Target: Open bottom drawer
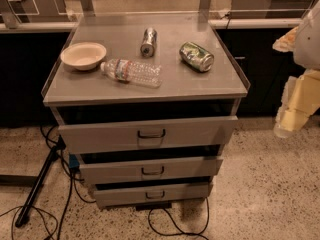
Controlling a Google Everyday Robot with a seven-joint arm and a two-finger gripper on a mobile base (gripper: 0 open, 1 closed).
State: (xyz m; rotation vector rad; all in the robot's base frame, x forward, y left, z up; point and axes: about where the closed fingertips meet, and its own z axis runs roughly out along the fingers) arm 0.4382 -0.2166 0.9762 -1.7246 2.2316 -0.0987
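The grey cabinet has three drawers. The bottom drawer (150,194) is the lowest and narrowest front, with a small dark loop handle (155,194). It sits close to the floor, with a dark gap above it. Above it are the mid-sized drawer (150,170) and the widest top drawer (147,133). My gripper (295,111) is at the right edge of the view, to the right of the cabinet and well above the bottom drawer. It holds nothing that I can see.
On the cabinet top (210,84) lie a white bowl (83,55), a plastic water bottle (132,72), a silver can (148,41) and a green can (196,56). Black cables (175,226) and a dark pole (37,184) lie on the speckled floor in front and to the left.
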